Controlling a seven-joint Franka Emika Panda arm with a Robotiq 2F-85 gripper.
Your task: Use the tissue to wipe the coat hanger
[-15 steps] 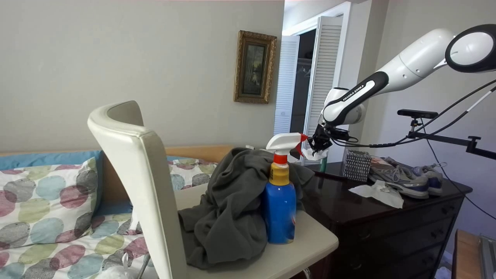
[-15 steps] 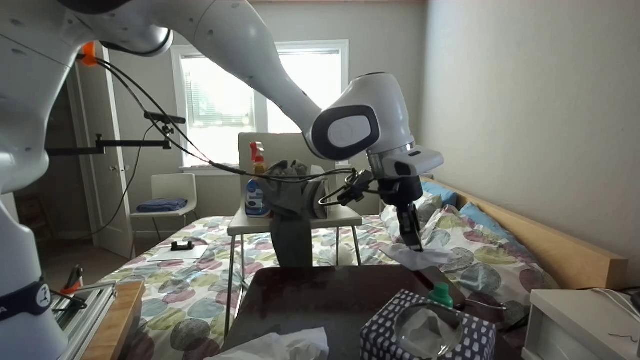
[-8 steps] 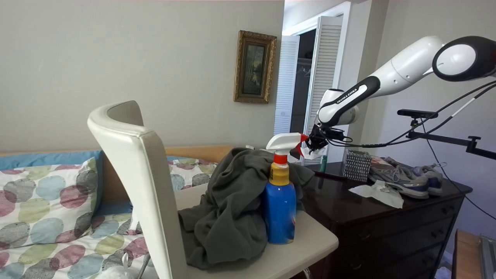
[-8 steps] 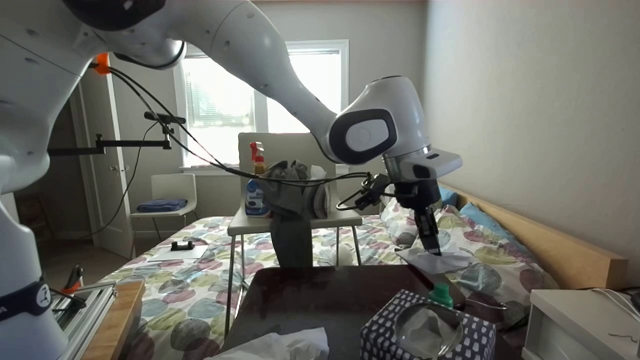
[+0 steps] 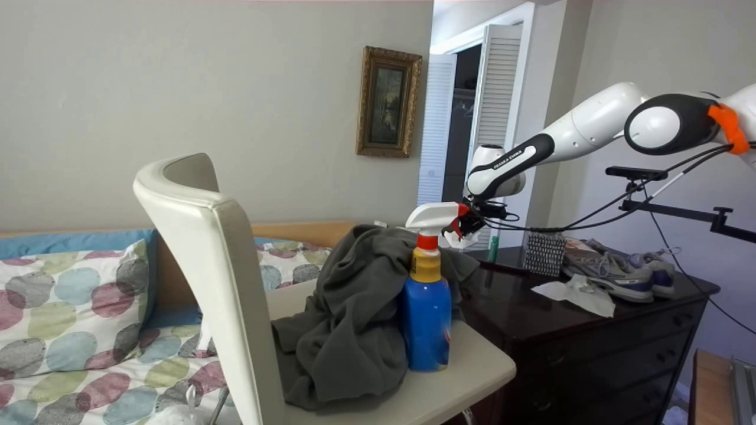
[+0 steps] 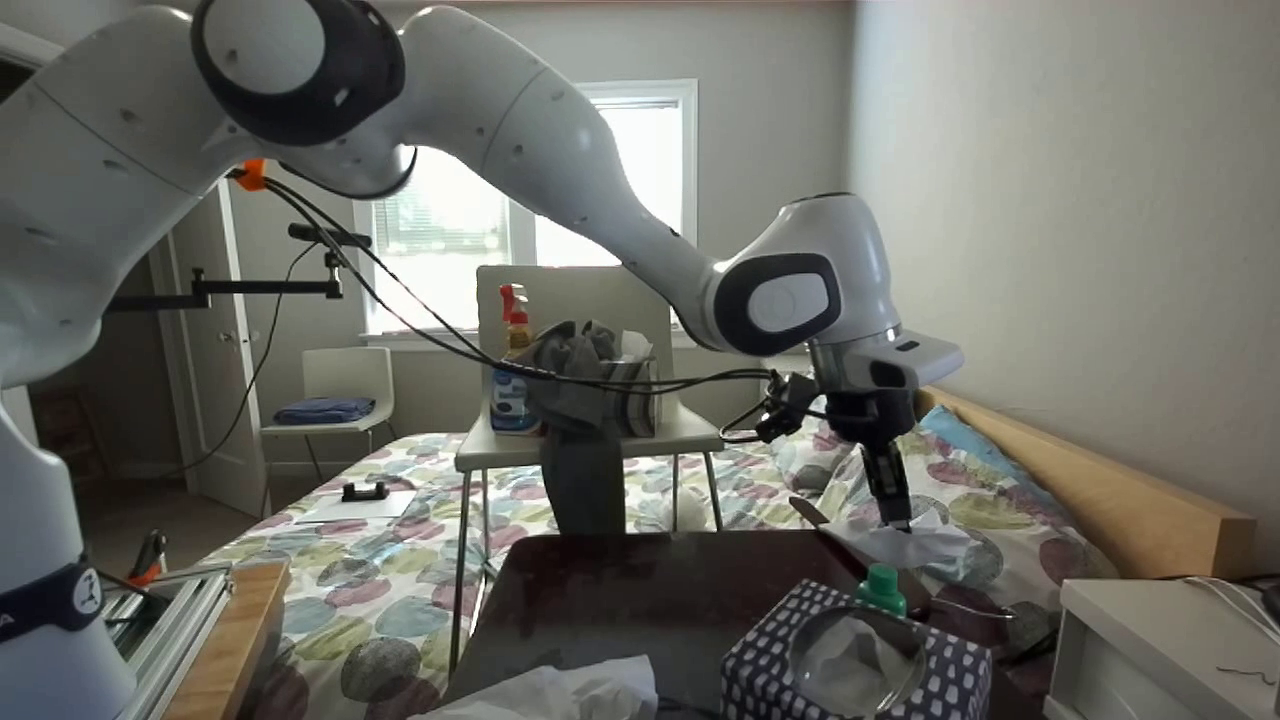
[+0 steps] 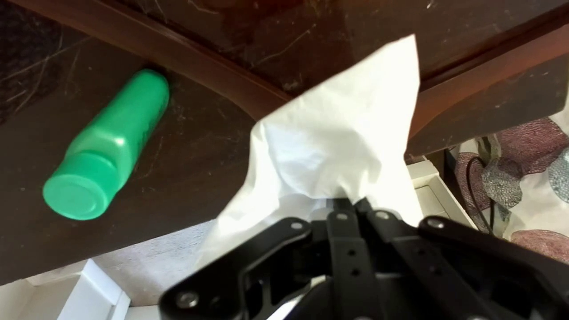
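My gripper (image 7: 352, 205) is shut on a crumpled white tissue (image 7: 329, 138), which spreads out beyond the fingertips. A reddish-brown wooden coat hanger (image 7: 200, 64) lies on the dark dresser in the wrist view; the tissue covers its middle, where the two arms meet. In an exterior view one tip of the coat hanger (image 6: 808, 511) shows left of the tissue (image 6: 905, 545), and its thin metal hook points right. Whether tissue and wood touch, I cannot tell. The gripper (image 5: 465, 227) is partly behind a spray bottle's nozzle in an exterior view.
A green bottle (image 7: 115, 133) stands close beside the coat hanger. Near it is a patterned tissue box (image 6: 770, 655). Another white paper sheet (image 5: 576, 294) and shoes (image 5: 614, 274) lie on the dresser (image 5: 531, 313). A chair holds grey cloth (image 5: 366, 319) and a blue spray bottle (image 5: 426, 321).
The arm has come down and carried the tissue rightward in one exterior picture, leftward in the opposite one. More of the coat hanger's tip now shows. The grip on the tissue is unchanged.
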